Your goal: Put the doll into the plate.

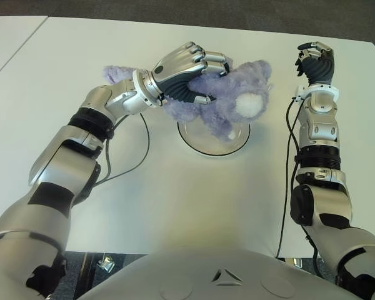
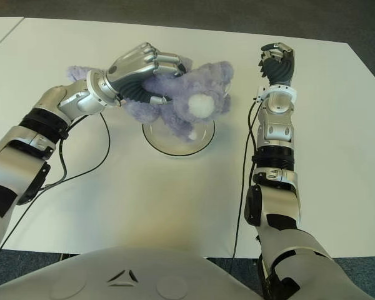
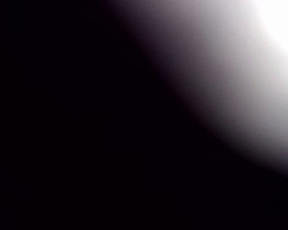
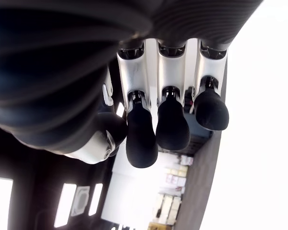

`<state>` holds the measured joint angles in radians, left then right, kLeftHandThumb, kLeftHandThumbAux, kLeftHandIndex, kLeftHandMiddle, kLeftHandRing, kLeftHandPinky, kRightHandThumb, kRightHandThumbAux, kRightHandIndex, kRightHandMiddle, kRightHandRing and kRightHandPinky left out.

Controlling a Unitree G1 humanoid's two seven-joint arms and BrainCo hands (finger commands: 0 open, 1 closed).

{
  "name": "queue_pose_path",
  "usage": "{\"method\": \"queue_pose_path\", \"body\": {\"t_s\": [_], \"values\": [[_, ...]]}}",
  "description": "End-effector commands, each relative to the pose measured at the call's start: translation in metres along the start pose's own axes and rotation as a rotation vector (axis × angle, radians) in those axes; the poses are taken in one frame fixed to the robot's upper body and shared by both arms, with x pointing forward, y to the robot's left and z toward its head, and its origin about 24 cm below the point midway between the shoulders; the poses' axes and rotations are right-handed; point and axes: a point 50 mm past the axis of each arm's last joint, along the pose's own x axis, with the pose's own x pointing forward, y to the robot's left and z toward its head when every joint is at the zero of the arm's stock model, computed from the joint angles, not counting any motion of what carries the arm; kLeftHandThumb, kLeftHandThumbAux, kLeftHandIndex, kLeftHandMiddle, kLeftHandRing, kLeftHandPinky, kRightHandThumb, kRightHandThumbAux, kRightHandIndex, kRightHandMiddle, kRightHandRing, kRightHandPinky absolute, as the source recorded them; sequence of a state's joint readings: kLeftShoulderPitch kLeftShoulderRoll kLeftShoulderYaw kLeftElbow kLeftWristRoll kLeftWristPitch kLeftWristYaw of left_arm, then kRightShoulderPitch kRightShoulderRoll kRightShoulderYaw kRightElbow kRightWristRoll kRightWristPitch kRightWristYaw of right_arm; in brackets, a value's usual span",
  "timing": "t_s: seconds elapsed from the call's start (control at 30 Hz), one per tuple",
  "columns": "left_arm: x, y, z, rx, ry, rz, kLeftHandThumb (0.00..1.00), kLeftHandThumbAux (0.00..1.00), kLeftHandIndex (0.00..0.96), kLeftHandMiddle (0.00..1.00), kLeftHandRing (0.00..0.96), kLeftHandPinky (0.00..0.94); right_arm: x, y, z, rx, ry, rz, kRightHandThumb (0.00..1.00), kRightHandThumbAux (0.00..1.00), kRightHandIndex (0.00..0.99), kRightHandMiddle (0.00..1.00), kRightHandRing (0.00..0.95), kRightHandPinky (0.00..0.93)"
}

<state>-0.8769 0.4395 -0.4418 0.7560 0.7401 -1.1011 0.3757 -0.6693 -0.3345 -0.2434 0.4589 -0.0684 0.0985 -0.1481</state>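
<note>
A fluffy purple doll (image 1: 228,97) with a white patch hangs just above a clear round plate (image 1: 214,140) at the middle of the white table (image 1: 175,200). My left hand (image 1: 190,72) is shut on the doll, fingers curled over its top, and reaches in from the left. The doll covers the plate's far part, and one of its limbs dangles toward the plate's middle. The left wrist view is blocked and shows nothing usable. My right hand (image 1: 314,61) stands upright to the right of the doll, fingers (image 4: 173,124) curled, holding nothing.
Black cables (image 1: 137,150) trail from both arms across the table. The table's far edge (image 1: 175,22) runs along the top, with dark floor beyond. A second white table (image 1: 6,37) adjoins at the far left.
</note>
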Motion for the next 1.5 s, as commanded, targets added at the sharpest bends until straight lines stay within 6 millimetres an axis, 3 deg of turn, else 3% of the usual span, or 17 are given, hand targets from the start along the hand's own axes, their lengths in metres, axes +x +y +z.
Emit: {"method": "queue_pose_path", "body": {"t_s": [0.03,0.7,1.5], "values": [[-0.009,-0.009,0.001,-0.014,0.019,-0.075,0.856,0.666,0.404,0.545,0.871,0.842,-0.003,0.001,-0.009,0.001,0.046,0.012,0.714,0.715,0.435,0.717,0.735,0.741],[-0.026,-0.050,0.003,-0.015,0.049,-0.234,0.855,0.667,0.401,0.541,0.867,0.850,-0.004,-0.002,-0.008,-0.009,0.046,0.009,0.714,0.715,0.435,0.718,0.737,0.746],[-0.033,-0.067,0.004,-0.028,0.011,-0.310,0.854,0.665,0.411,0.531,0.861,0.847,-0.004,-0.002,-0.008,-0.005,0.052,0.011,0.714,0.715,0.435,0.712,0.731,0.736]]}}
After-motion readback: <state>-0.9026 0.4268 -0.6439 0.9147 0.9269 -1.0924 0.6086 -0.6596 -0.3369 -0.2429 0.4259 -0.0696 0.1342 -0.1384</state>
